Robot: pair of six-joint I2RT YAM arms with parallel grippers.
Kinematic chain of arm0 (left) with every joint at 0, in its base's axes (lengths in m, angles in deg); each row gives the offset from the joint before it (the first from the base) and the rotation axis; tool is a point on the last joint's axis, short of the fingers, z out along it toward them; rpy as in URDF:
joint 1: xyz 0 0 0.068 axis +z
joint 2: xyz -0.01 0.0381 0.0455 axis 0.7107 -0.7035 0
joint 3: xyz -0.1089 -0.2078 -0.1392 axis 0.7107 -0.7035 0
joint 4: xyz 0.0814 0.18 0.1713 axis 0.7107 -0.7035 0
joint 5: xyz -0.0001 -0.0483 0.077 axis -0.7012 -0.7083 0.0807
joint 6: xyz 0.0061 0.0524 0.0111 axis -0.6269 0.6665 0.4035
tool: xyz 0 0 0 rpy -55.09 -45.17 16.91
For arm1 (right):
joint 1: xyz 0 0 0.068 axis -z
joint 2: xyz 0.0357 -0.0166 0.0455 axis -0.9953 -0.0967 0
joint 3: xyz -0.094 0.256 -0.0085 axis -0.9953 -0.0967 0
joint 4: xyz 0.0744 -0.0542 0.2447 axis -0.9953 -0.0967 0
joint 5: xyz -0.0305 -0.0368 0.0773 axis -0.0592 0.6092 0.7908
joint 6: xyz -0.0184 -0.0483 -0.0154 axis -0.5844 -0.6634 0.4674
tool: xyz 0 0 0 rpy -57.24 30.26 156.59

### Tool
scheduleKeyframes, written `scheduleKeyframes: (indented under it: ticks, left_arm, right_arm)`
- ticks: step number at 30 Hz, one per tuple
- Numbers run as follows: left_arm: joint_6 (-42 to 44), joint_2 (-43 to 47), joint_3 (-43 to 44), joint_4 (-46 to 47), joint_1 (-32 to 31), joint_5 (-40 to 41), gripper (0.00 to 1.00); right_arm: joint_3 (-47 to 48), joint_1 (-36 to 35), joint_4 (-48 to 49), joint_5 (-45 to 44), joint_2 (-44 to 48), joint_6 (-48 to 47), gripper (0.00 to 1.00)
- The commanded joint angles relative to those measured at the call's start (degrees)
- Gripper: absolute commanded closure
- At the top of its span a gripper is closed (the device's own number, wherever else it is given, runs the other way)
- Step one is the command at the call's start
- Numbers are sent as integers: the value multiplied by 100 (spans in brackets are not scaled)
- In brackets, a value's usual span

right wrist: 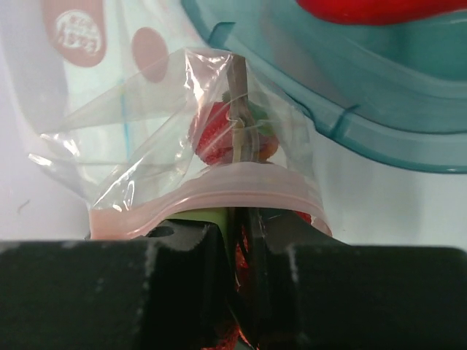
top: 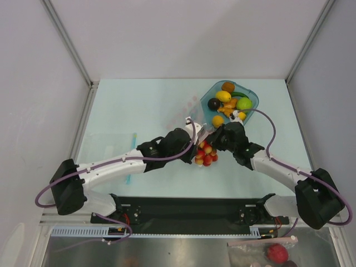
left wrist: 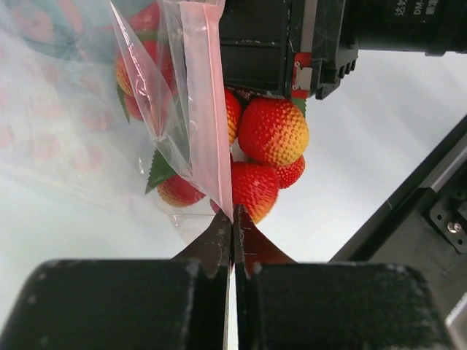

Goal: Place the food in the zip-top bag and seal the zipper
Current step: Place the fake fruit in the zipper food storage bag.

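Pinching zipper [left wrist: 208, 109] in left tool [left wrist: 233, 237], lychees [left wrist: 271, 131] just beyond

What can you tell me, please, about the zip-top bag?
The zip-top bag is clear, crinkly plastic with faint pink prints and a pink zipper strip along its open mouth. The left tool is shut on the mouth edge. The lychee cluster, held by the right tool, sits at the mouth, partly behind the plastic. The bag lies next to the teal tray.
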Motion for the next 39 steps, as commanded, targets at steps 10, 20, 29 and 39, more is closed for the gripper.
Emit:
scheduleKeyframes:
  ticks: [10,20,29,39]
  left_arm:
    - [51,-212,-3,475,5,-510,100]
    - [-45,-396,-47,712,329,-1527,100]
    - [-397,-326,-294,958,734,-2442,100]
    - [-529,-686,-311,940,980,-2346,100]
  right_arm:
    - [1145,-299,-2035,-2145,132,889,99]
    - [953,-634,-1605,-2498,62,899,73]
    - [979,-774,-1307,-2174,-421,960,78]
    - [813,-801,-692,-1901,-413,503,74]
